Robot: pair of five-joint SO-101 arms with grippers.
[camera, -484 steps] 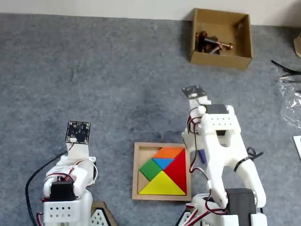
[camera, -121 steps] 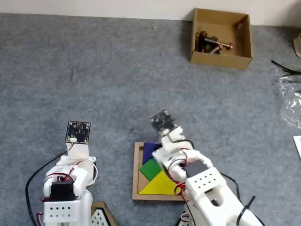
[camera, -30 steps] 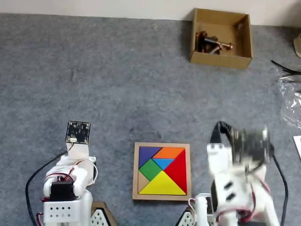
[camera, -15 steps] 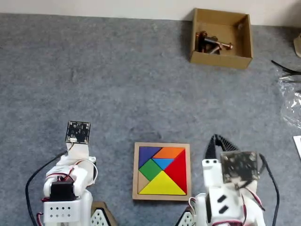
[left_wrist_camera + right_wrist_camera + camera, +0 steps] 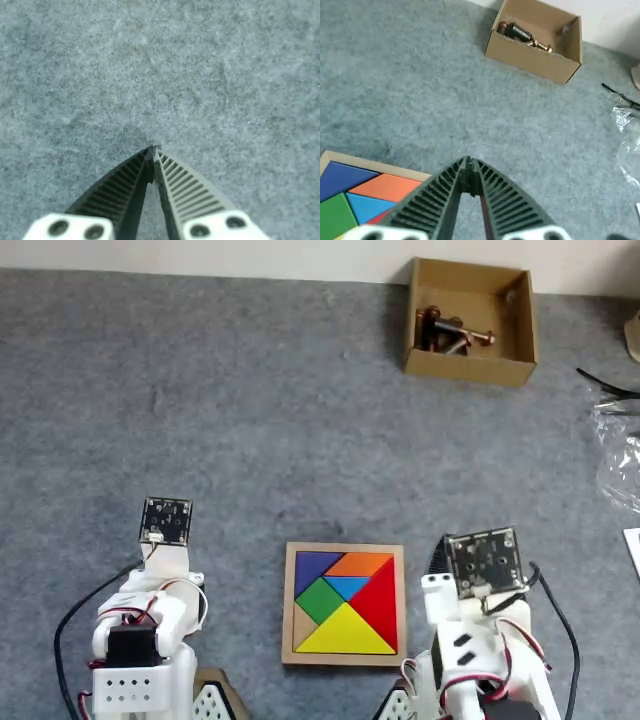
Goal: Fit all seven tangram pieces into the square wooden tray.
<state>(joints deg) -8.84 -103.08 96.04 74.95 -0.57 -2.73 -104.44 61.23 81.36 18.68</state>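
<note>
Tangram pieces [image 5: 347, 602] in six colours lie flush in the tray [image 5: 344, 548], one tan corner either piece or gap, so I judge it nearly done; left gripper [image 5: 152, 149] left of the tray, right gripper [image 5: 468, 164] right of it, fingers closed, empty.

The dark blue piece [image 5: 316, 566], which had shown under the right arm [image 5: 478, 640] just beyond the tray's right edge, came to lie in the far left corner of the square wooden tray [image 5: 289, 605], filling a gap that had stood bare. The right arm had swung in over the tray, then drew back to the tray's right side, its hand [image 5: 469, 167] ending near the right rim.
</note>
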